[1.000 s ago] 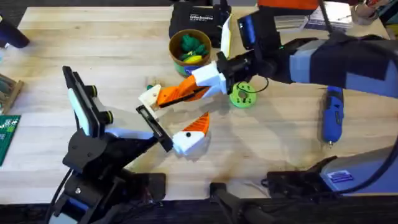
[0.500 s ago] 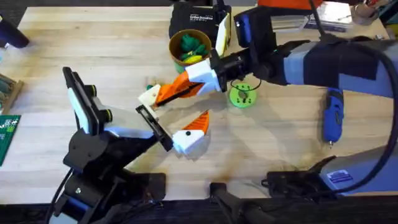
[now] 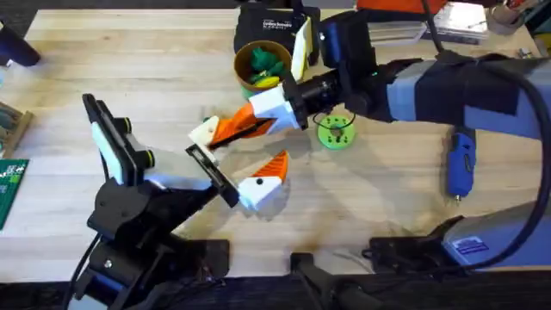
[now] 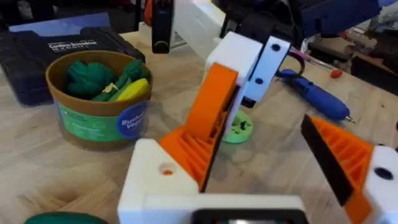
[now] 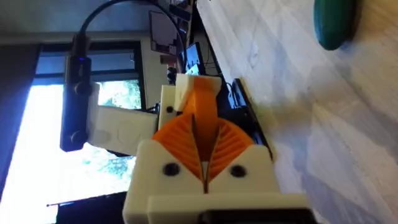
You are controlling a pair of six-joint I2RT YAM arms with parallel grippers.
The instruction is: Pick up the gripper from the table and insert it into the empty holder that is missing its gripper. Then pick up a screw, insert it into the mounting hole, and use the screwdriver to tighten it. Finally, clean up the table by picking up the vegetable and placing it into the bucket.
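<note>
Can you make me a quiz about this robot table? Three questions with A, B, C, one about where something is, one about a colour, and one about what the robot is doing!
1. Where is the screwdriver?
A. on a shelf
B. lying on the table
C. on a chair

2. What colour is the disc with holes?
A. lime green
B. red
C. blue

3. What is the right end effector doing?
A. open and empty
B. shut on the gripper
C. shut on a spoon

Answers:
1. B, the blue tool lies flat on the wood at the right, with nothing holding it.
2. A, it shows bright lime green beside the right arm.
3. B, its orange pads are closed on the gripper's orange finger, with the white block sticking out beyond them.
</note>
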